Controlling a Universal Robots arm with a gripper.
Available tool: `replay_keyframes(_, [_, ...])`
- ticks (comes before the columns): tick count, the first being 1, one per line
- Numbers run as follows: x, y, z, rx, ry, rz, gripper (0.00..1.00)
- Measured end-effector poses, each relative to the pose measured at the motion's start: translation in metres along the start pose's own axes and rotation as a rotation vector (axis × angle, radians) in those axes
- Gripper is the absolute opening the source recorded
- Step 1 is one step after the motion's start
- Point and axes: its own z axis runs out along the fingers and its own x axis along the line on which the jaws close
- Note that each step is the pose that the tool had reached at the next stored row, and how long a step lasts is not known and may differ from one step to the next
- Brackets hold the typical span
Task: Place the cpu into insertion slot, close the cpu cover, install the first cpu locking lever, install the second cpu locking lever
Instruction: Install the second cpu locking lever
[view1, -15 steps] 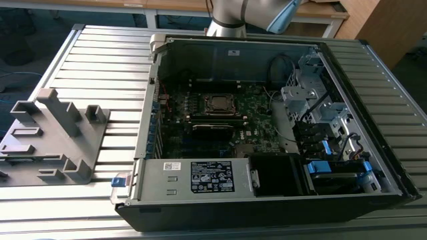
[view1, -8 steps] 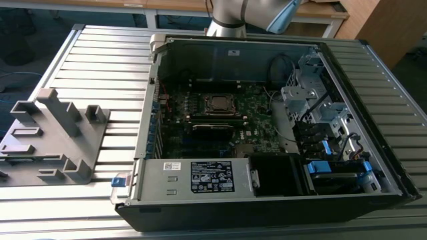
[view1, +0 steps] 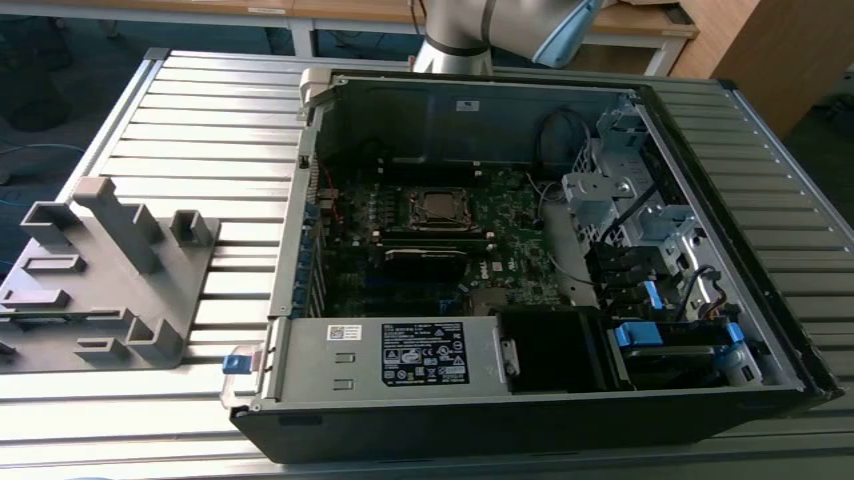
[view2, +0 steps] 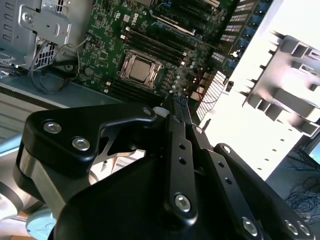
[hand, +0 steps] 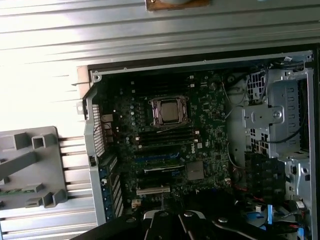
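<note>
Above open case: gripper (view2: 176, 107) fingers together, empty.

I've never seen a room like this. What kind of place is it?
Probably a robot lab or workshop. An open computer case lies on a ribbed metal table, a grey parts holder sits beside it, and the gripper hangs above the cpu.

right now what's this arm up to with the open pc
The arm's gripper hangs above the open computer case, holding nothing, with its fingers drawn together. On the motherboard below, the cpu sits in its socket with the cpu cover lying down around it. The grey fixture stands on the slatted table beside the case.
</note>
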Motion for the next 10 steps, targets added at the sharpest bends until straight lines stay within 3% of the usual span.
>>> replay_keyframes(10, [0.0001,0.0003,0.002,0.0029,-0.0006,0.0,0.1])
